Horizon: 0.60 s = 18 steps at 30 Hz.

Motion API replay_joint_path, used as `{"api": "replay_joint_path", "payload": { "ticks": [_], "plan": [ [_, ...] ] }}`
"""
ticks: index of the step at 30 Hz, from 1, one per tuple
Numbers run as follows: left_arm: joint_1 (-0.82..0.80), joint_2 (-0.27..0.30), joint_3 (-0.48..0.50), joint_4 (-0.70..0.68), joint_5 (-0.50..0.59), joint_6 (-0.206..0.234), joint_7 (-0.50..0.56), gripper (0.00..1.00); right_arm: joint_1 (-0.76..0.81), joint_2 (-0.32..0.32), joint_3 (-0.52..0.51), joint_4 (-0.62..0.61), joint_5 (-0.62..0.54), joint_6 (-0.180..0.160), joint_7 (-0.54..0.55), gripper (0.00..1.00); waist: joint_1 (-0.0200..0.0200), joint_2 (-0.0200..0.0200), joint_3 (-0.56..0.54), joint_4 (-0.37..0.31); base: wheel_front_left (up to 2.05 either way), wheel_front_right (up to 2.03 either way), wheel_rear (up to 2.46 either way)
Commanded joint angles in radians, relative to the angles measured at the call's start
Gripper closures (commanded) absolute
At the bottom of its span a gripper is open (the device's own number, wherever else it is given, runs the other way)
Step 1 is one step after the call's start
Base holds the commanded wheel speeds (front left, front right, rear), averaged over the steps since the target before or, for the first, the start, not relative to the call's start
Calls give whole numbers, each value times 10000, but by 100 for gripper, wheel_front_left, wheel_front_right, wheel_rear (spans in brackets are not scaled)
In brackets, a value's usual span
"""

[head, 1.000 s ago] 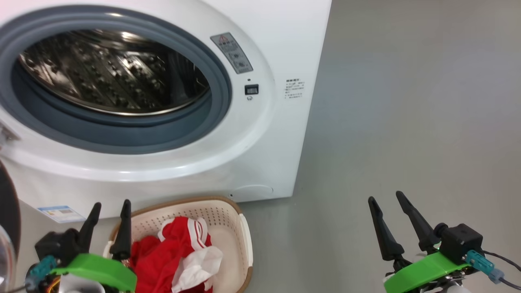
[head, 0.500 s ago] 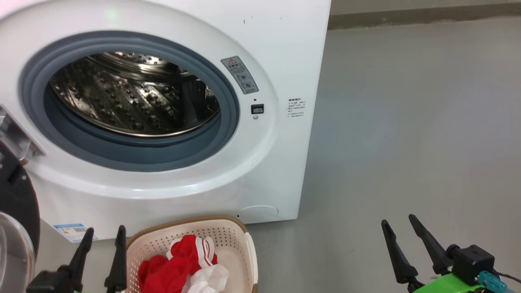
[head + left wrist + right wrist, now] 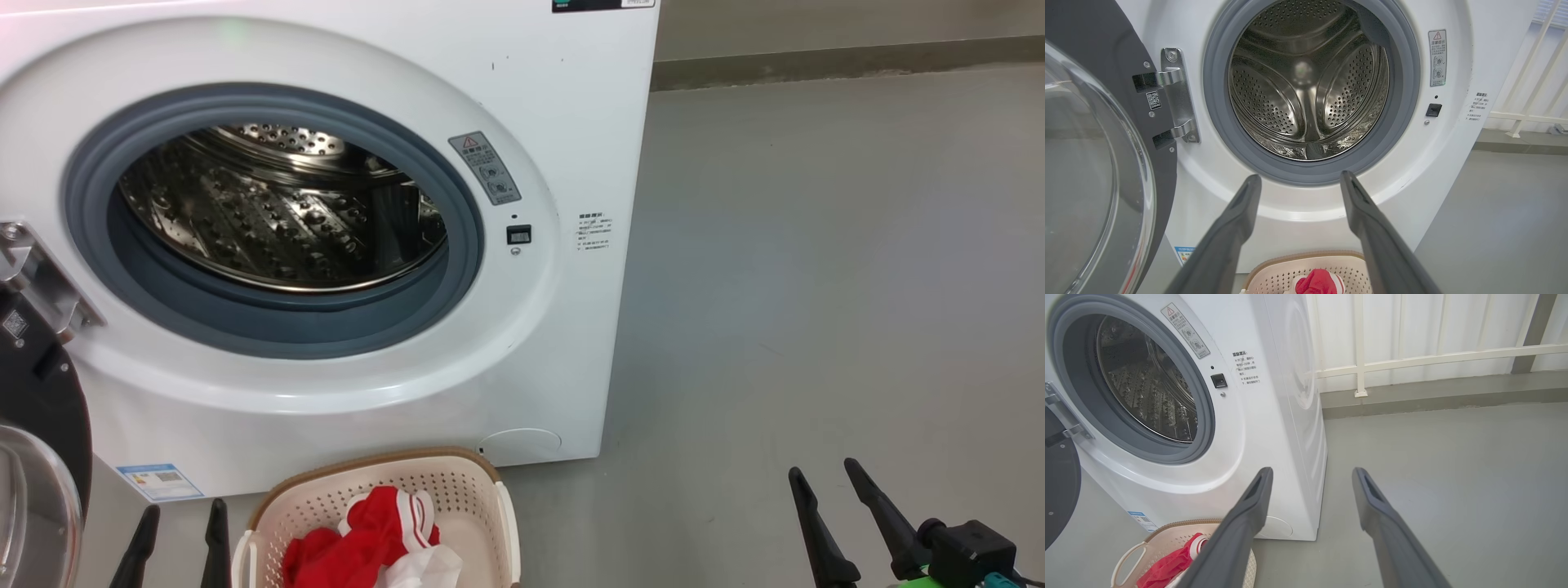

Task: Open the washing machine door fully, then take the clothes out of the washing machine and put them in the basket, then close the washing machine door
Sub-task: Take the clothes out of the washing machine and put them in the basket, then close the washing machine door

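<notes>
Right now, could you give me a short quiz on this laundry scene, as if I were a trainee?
1. Where are the clothes? A in the drum, B in the basket, C on the floor.
2. True or false: the door is shut.
3. Fill in: the left gripper and right gripper both stand ____, holding nothing.
Key: 1 B; 2 false; 3 open.

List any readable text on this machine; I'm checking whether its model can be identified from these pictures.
"温馨提示": heading of the printed notice on the washing machine; lines below too small.
Grey warning sticker: red triangle sign, characters too small.
QR sticker on the washing machine door: code only, no legible words.
Blue label: blurred.
No brand or model legible.
</notes>
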Motion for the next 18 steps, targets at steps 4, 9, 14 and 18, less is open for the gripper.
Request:
{"api": "replay_joint_path", "payload": {
  "ticks": [4,9,14,18],
  "plan": [
    [-112,10,387,-413,78,-29,-95,0,-16,-145,123,-316,105,16,-48,0,0,0,6,23,0,0,0],
    [-138,-50,292,-419,-69,-29,-95,0,-19,-136,114,-313,88,16,-48,0,0,0,26,23,0,0,0],
    [-160,-22,240,-444,-127,-29,-95,0,-11,-132,90,-337,76,16,-48,0,0,0,50,47,0,0,0],
    [-158,7,236,-469,-132,-29,-95,0,2,-123,86,-342,75,16,-48,0,0,0,66,71,0,0,0]
  ]
}}
